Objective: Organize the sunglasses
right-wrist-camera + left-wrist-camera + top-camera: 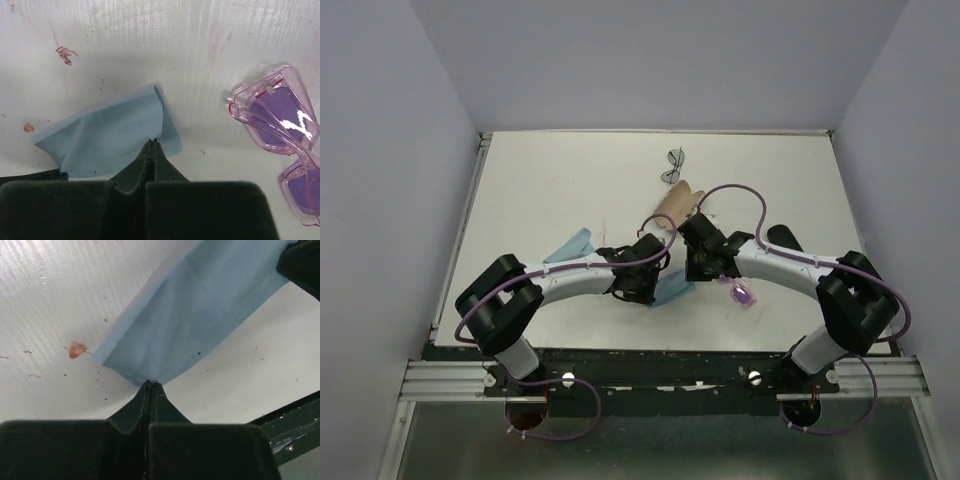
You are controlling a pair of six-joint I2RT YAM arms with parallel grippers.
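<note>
The left gripper (150,384) is fully closed, its tips pinching a corner of a blue cloth (200,305) that rises off the table (55,285) toward 1 o'clock. The right gripper (153,141) is closed just as tight, nipping the edge of a blue cloth (110,140) that spreads toward 9 o'clock. The wrist views do not settle whether both hold the same cloth. From above, 1 cloth (672,290) shows under the 2 wrists, mostly covered by them.

The pink pair (280,145) (741,293) lies folded on the table at 3 o'clock of the right fingertips, cut off by the frame edge. From above it sits at 4 o'clock of that wrist. The dark pair (675,165) lies at the table's 12 o'clock, small and hard to read. A beige pouch (676,203) lies just nearer, partly behind the arms. A second cloth (570,245) lies at 10 o'clock of the left wrist. A black oblong (785,238) peeks out past the right arm.

The table is white, scuffed, with reddish stains (76,349). Plain pale walls (380,150) close in 3 sides.
</note>
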